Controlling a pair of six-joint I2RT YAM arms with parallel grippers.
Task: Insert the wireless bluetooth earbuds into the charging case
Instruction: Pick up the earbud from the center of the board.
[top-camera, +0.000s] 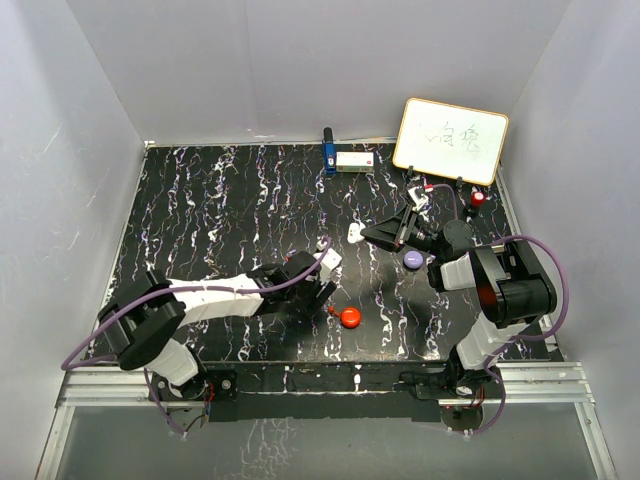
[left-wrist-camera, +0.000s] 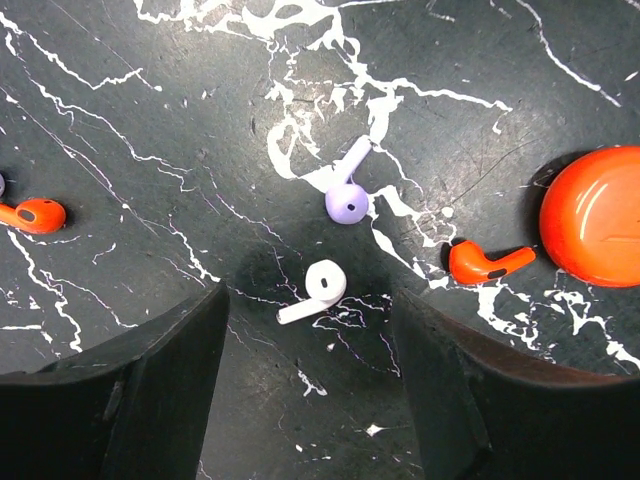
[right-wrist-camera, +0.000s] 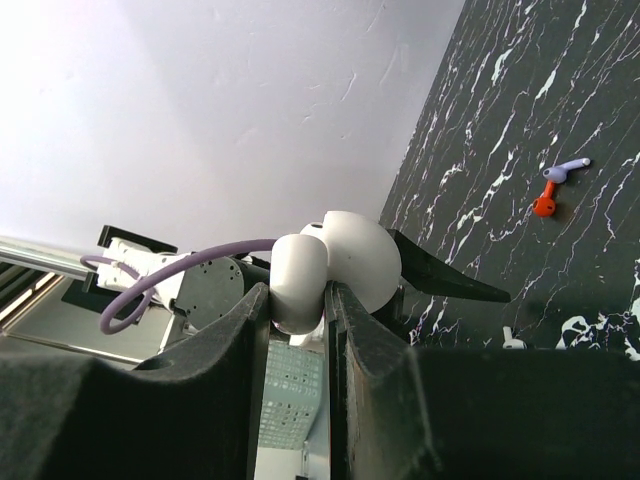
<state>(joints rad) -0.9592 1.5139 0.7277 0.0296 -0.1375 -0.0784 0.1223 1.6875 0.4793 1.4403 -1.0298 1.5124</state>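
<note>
Black veined with white: found the table (top-camera: 200, 200) so from overhead, with the left gripper (top-camera: 316, 295) low over its near middle and the right gripper (top-camera: 368, 236) raised farther back, a white case (top-camera: 355, 236) at its tips. Spotted an orange pod (top-camera: 350, 318) just right of the left gripper and a purple pod (top-camera: 414, 259) near the right arm, both lying shut on the table. Could not pick out the small earbuds reliably from up there.

Looked next through the left wrist camera. Found the left gripper (left-wrist-camera: 306, 312) with jaws apart, straddling a white earbud (left-wrist-camera: 318, 290) lying flat on the table, untouched by either finger. Saw a lilac earbud (left-wrist-camera: 348, 196) just beyond it, an orange earbud (left-wrist-camera: 486, 262) to the right beside the orange pod (left-wrist-camera: 595, 215), and a second orange earbud (left-wrist-camera: 35, 215) well off to the left.

Turned to the right wrist view. Found the right gripper (right-wrist-camera: 298, 300) clenched on the white case (right-wrist-camera: 340, 255), held clear of the table; could not tell whether anything sat inside it. Noticed, far off on the table, a red earbud (right-wrist-camera: 543, 205) touching a second lilac earbud (right-wrist-camera: 572, 165).

Judged the task likely half done: saw only one white earbud still loose, and none in a grip. Reckoned the remainder as pinching the white earbud, carrying it to the held case and seating it.
</note>
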